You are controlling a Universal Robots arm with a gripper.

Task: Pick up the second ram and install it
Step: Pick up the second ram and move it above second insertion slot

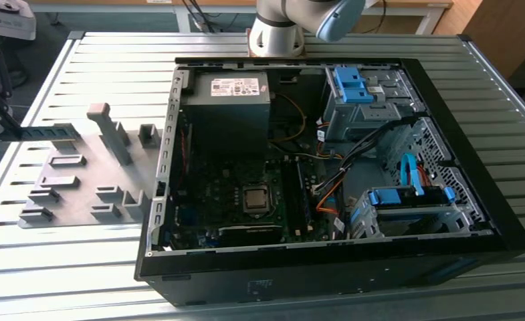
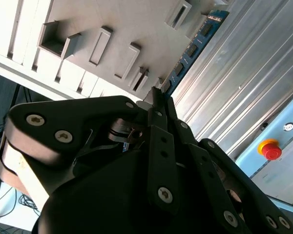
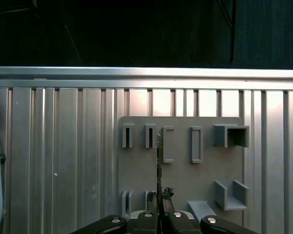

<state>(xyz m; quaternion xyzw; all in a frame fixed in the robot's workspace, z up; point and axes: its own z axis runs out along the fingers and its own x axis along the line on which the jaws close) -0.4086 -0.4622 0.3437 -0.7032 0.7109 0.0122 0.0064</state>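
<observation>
At the exterior view's left edge, the black gripper (image 2: 158,96) has its two fingers (image 2: 162,146) pinched together on the middle of the second ram (image 1: 51,132), a thin blue board with a row of dark chips. The strip projects level from the fingertips over the far end of a grey fixture plate (image 1: 77,195). It hangs clear above the plate. In the second wrist view the second ram (image 2: 194,48) runs away from the jaws along the plate's edge, beside its raised blocks and slots. In the first wrist view it appears edge-on as a thin dark line (image 3: 158,156) crossing the plate (image 3: 180,178) between two slots, with the fingertips clamped on its middle. The plate lies on a slatted aluminium table (image 1: 93,67). Towards the exterior view's right stands an open black computer case (image 1: 334,271), well apart from the strip, with its motherboard (image 1: 217,200) and grey power supply (image 1: 231,93) exposed.
</observation>
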